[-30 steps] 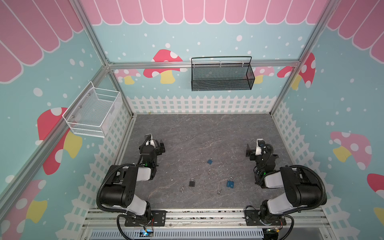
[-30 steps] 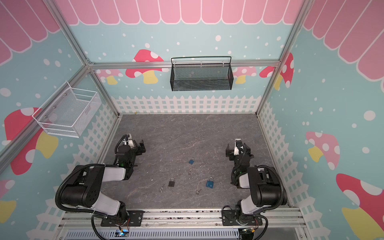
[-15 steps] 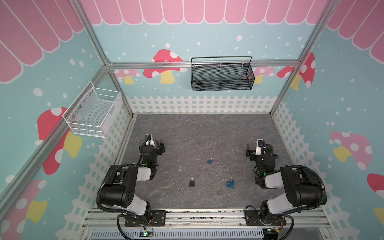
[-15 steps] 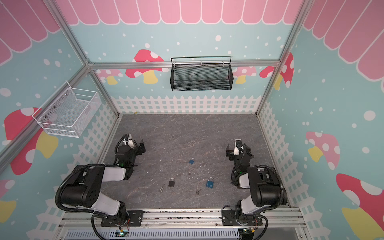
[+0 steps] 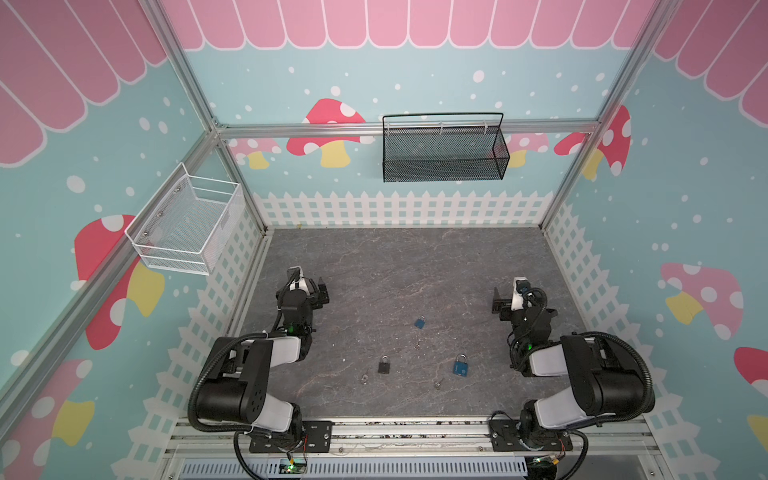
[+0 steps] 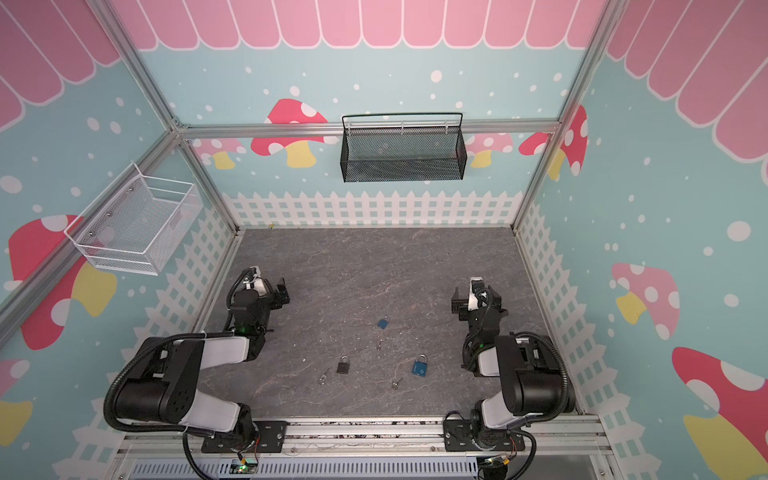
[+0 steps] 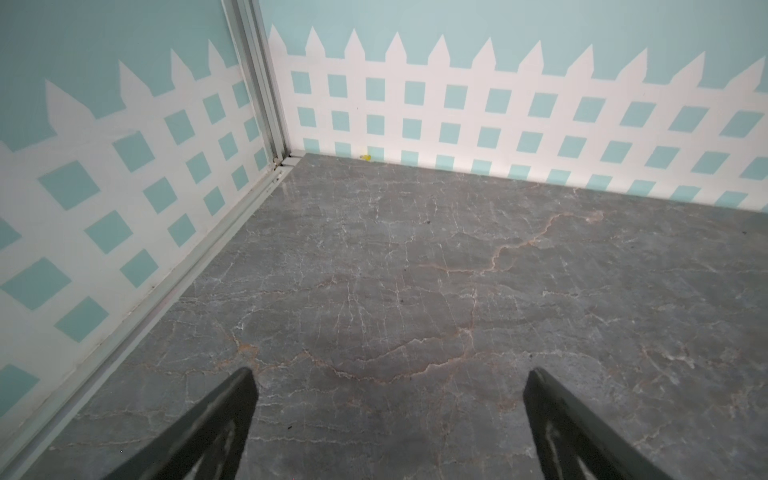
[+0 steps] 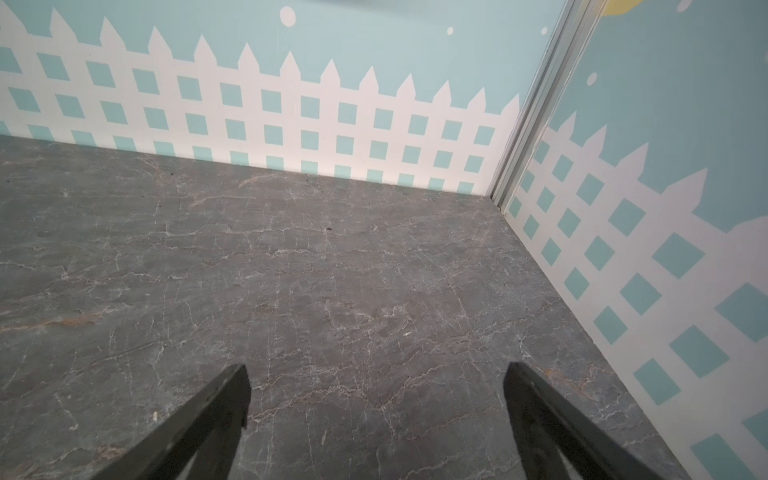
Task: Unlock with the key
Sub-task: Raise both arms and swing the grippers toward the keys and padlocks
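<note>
Wrist views: holds left gripper [image 7: 389, 376] and right gripper [image 8: 376, 370] spread wide, empty, above floor [image 7: 415, 270]. Leaves black padlock [image 5: 385, 365] and key [image 5: 364, 378] near each other, untouched, in both top views.

The lower edge is cutting off the fingers [image 7: 199, 432] of the left gripper [image 7: 388, 374] in its wrist view, and likewise those of the right gripper [image 8: 376, 370]. In both top views the keys [image 5: 364, 378] are showing as mere specks, their teeth and rings too small to tell. The keyholes on the black lock [image 5: 385, 364] and blue locks [image 5: 461, 366] are not resolving, nor whether they are sitting latched. Each wrist camera [image 5: 297, 286] is hiding part of its gripper there
</note>
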Controlling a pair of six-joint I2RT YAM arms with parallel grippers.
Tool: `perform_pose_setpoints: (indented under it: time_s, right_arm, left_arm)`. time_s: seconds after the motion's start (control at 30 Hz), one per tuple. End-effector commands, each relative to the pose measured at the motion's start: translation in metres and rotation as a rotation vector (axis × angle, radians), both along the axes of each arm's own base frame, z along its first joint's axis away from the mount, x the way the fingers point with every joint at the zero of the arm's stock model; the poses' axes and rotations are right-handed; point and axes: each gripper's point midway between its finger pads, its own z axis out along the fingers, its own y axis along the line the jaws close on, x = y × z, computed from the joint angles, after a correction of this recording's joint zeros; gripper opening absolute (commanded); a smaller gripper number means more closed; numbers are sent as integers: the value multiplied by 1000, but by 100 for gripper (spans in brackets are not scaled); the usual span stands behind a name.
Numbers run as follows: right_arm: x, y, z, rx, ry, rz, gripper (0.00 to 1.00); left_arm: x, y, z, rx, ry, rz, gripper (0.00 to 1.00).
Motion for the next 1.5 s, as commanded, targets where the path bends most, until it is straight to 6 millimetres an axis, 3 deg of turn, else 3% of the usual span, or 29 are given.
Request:
perform_pose_setpoints:
  time_s: [0.0, 0.23, 0.33, 0.43, 0.57, 0.67, 0.9, 1.03, 1.37, 1.47]
  right_arm:
    - [0, -7, 18, 3, -27, -38, 98]
    - [-3, -12, 42, 99, 1, -82, 98]
    - [-4, -17, 54, 214, 30, -131, 98]
    - [-9, -21, 52, 389, 102, -204, 98]
    - [-19, 4, 43, 536, 181, -102, 98]
    - [-27, 23, 36, 632, 249, -32, 98]
    - [-42, 51, 28, 698, 428, 63, 98]
    - [-60, 73, 19, 703, 582, 126, 98]
    - [-127, 149, 1, 617, 925, 326, 98]
    - [-151, 162, -5, 607, 1006, 356, 98]
  left_arm:
    - [-6, 2, 16, 11, -11, 9, 100]
    - [-25, 6, 65, -113, -75, 50, 100]
    - [-33, -2, 87, -202, -93, 13, 100]
    - [-40, -3, 105, -321, -109, 27, 100]
    - [-55, 8, 112, -507, -123, 126, 100]
    - [-61, -2, 119, -589, -173, 57, 100]
    - [-79, -18, 105, -680, -35, 25, 100]
    - [-92, -41, 93, -743, 60, -54, 100]
    - [-140, -112, 60, -794, 259, -223, 100]
    - [-155, -133, 51, -799, 313, -267, 100]
